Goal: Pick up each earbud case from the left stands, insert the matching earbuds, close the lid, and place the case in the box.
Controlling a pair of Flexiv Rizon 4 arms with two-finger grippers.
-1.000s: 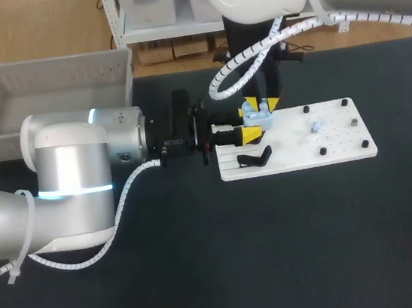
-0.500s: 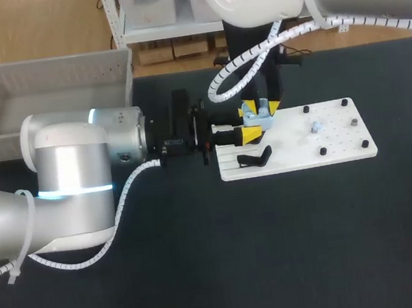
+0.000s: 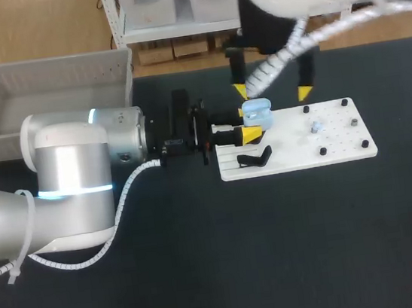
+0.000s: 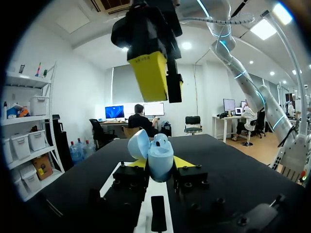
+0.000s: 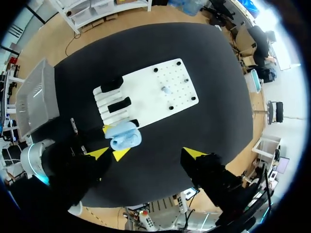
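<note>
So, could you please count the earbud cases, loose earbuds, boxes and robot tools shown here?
earbud case: 1
loose earbud: 1
grey box: 1
tools: 2 (left tool, right tool)
Total: 5

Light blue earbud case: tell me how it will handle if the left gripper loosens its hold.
The light blue earbud case looks smooth and rounded, so it may slip or rotate between the left gripper's narrow tips. Its lid stands open on a hinge, likely the fragile part if bumped. It seems hard-shelled and probably light.
</note>
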